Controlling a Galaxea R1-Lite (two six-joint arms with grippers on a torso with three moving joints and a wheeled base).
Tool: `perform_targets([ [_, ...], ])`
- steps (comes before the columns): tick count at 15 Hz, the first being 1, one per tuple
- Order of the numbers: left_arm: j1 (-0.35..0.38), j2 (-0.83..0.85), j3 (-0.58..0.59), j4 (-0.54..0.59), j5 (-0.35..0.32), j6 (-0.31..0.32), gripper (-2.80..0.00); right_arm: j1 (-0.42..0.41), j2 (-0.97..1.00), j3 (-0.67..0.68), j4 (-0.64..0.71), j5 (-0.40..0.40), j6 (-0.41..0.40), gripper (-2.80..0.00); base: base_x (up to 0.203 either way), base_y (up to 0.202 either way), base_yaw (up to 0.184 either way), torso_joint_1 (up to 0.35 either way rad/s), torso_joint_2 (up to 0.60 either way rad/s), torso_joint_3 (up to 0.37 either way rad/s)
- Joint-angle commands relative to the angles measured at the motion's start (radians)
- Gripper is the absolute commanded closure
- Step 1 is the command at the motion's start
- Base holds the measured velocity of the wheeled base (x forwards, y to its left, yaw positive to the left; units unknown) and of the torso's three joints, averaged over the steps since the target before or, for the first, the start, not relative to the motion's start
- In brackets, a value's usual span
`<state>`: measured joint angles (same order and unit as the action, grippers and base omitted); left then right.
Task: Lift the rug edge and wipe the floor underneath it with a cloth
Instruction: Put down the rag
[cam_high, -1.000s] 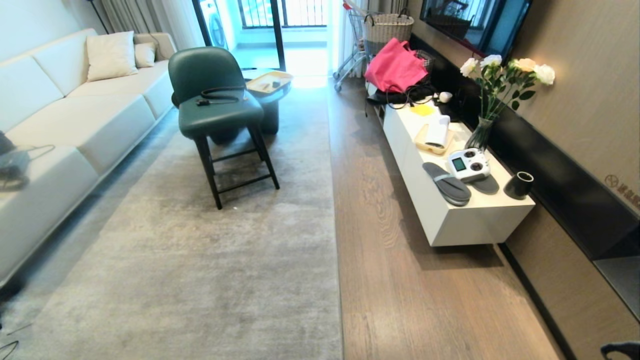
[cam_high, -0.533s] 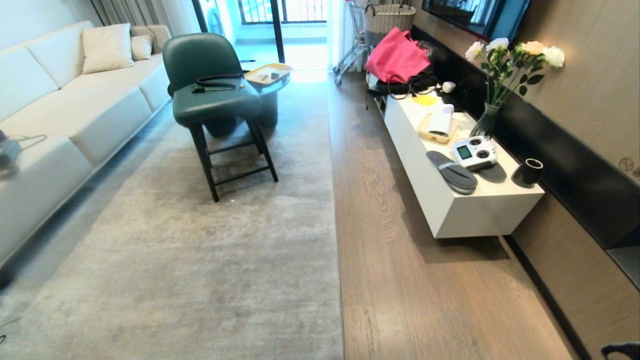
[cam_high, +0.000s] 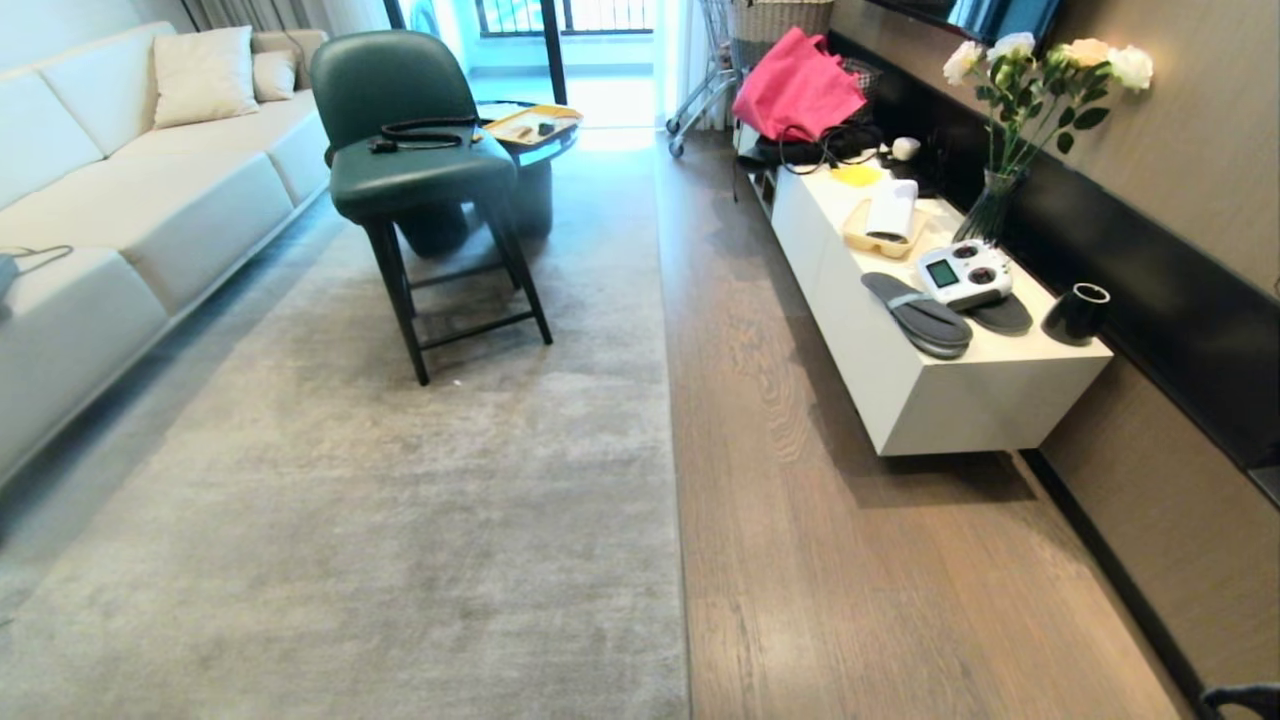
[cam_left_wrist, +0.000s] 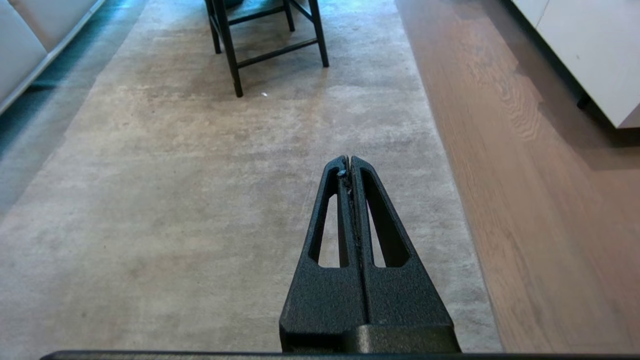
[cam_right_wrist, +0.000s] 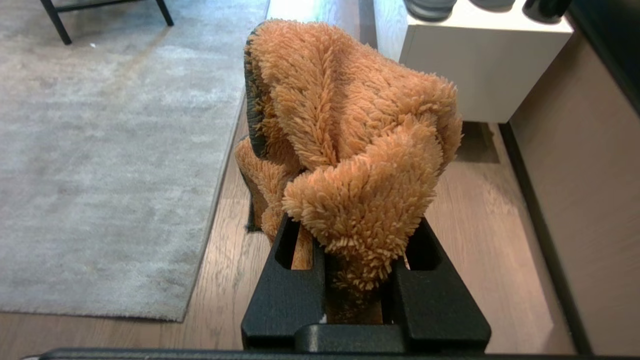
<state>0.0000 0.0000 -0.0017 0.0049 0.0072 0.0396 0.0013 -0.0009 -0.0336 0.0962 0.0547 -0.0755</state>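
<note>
The pale grey rug (cam_high: 400, 520) lies flat, and its straight rug edge (cam_high: 678, 500) runs away from me beside the brown plank floor (cam_high: 820, 560). In the left wrist view my left gripper (cam_left_wrist: 350, 161) is shut with nothing in it. It hangs over the pile, a little in from the rug edge (cam_left_wrist: 450, 165). My right gripper (cam_right_wrist: 354, 235) is shut on the orange fuzzy cloth (cam_right_wrist: 350, 125), which bunches over and hides the fingertips. It hangs above the floor (cam_right_wrist: 480, 250), just off the rug edge (cam_right_wrist: 220, 170). No part of the rug is raised.
A green chair (cam_high: 415, 170) stands on the rug, with a small round table (cam_high: 530, 140) behind it. A pale sofa (cam_high: 130, 220) lines the left side. A low white cabinet (cam_high: 950, 410) with slippers, a controller, a vase and a pink bag (cam_high: 795, 95) lines the right wall.
The whole head view has shifted: the room has slid upward in the picture, so the camera has dipped lower. Nothing in the room has moved.
</note>
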Motion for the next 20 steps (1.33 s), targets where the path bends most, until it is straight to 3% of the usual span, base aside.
perform_targets([
  [1,0.0,0.0,0.0,0.0,0.0,0.0,0.0,0.0,0.001,0.0,0.0,0.001,0.0,0.0,0.0,0.0,0.0,-0.027,0.44,0.411],
  [8,0.0,0.0,0.0,0.0,0.0,0.0,0.0,0.0,0.001,0.0,0.0,0.001,0.003,0.0,0.0,0.0,0.0,0.004,0.41,0.433],
  [20,0.001,0.0,0.0,0.0,-0.001,0.002,0.0,0.0,0.001,0.0,0.0,0.001,0.003,0.0,0.0,0.0,0.0,0.009,0.03,0.032],
])
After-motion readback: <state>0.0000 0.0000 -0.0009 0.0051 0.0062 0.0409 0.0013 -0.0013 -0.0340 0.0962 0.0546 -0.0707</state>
